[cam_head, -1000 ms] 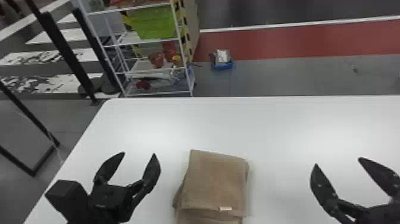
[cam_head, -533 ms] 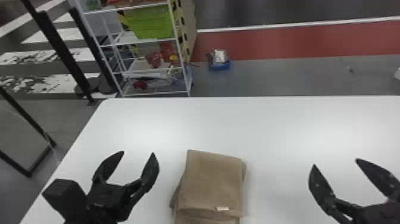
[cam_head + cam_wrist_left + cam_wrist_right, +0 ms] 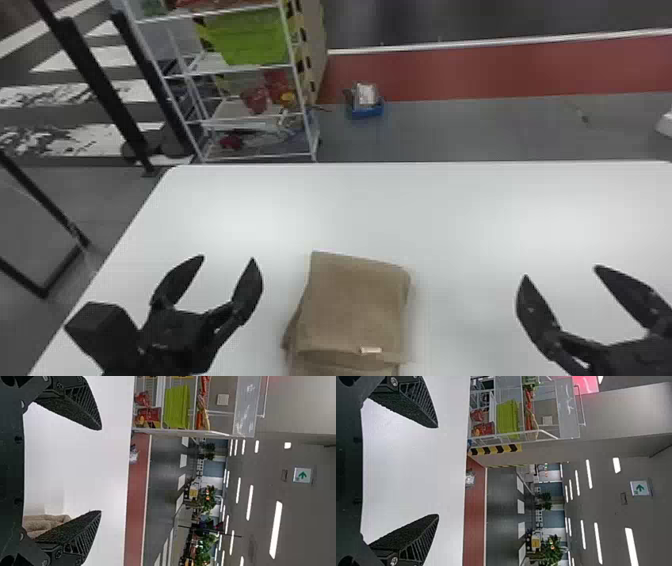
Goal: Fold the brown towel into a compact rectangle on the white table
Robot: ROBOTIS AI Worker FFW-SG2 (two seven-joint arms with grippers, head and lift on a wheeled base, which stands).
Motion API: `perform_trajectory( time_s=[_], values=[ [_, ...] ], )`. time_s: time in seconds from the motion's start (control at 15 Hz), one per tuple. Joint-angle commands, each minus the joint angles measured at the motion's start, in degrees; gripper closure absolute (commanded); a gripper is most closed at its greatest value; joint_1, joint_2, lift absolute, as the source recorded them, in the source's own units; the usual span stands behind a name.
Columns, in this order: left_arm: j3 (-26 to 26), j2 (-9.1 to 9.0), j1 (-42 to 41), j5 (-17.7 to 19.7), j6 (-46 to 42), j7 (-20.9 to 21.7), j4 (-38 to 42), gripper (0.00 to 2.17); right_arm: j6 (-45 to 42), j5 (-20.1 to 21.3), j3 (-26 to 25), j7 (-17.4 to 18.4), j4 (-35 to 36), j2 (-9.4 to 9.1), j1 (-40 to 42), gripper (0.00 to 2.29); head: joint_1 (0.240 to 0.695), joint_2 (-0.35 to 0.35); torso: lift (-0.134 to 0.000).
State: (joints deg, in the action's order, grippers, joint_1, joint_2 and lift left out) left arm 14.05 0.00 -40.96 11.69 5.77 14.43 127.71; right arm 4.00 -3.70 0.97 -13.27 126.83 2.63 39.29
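The brown towel (image 3: 355, 305) lies folded on the white table (image 3: 425, 210) in the head view, with a small pale tag near its front edge and lower layers peeking out at the left and front. Left of the towel, apart from it, my left gripper (image 3: 228, 257) is open. My right gripper (image 3: 560, 272) is open as well, well to the towel's right. The left wrist view has the left gripper (image 3: 101, 470) with part of the towel (image 3: 45, 524) behind one finger. In the right wrist view the right gripper (image 3: 438, 471) has bare table between its fingers.
Beyond the table's far left edge stands a white shelf rack (image 3: 255, 117) holding a green bin (image 3: 247, 37) and red items. A blue container (image 3: 366, 107) sits on the floor past the far edge. Black posts (image 3: 100, 82) rise at the left.
In the head view the towel, table and background have shifted slightly left together. Both grippers stay open at either side of the towel, nearly unmoved.
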Motion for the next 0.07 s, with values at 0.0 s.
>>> perform_trajectory(
  time_s=[0.0],
  values=[
    [0.0,-0.15,0.0,0.0,0.0,0.2,-0.1,0.15,0.0,0.0,-0.4,0.0,0.1,0.0,0.0,0.08,0.695,0.187,-0.124]
  ],
)
